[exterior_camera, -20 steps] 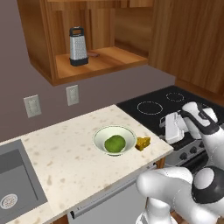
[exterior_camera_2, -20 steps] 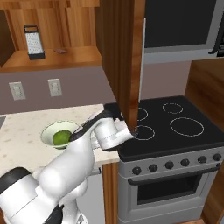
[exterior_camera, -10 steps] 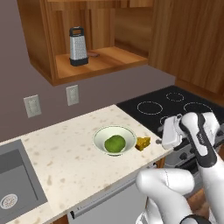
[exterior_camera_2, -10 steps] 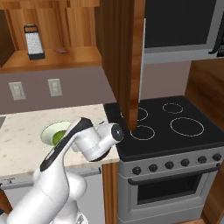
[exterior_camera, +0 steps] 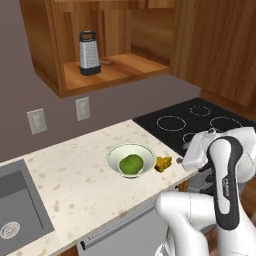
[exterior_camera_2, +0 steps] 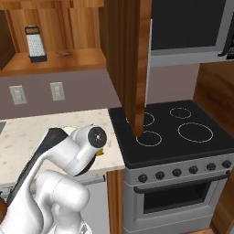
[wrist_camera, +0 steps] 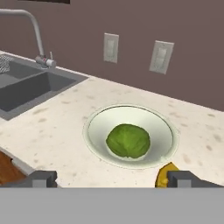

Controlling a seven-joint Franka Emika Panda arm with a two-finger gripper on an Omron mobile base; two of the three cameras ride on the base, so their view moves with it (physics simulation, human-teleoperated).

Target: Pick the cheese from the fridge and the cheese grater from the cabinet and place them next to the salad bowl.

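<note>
The salad bowl [exterior_camera: 131, 161] serves as the landmark: a shallow white bowl resting on the speckled desk [exterior_camera: 75, 175], holding a round green leafy ball [exterior_camera: 131, 164]. The cheese [exterior_camera: 163, 164], a small yellow-orange chunk, lies on the desk just beside the bowl, on the side toward the black stove [exterior_camera: 200, 122]; whether it touches the rim cannot be told. In the hand view the same bowl [wrist_camera: 130, 135] sits centred, with the cheese [wrist_camera: 162, 174] at its lower right, partly hidden behind one fingertip.

The gripper [wrist_camera: 111, 179] looks toward the bowl from the desk's front edge, its two dark fingertips spread wide apart and holding nothing. In the left base view the white hand [exterior_camera: 199, 150] hangs beyond the cheese on the stove side, near the desk's corner.

The cheese grater [exterior_camera: 89, 53], a metallic box with a black loop handle, stands upright on the shelf of the brown wooden cabinet [exterior_camera: 112, 70], on the wall above and behind the bowl. Two wall outlets [exterior_camera: 83, 108] sit on the wall behind the bowl, below the cabinet. The steel sink [exterior_camera: 17, 210] lies in the desk on the bowl's far side from the stove.
</note>
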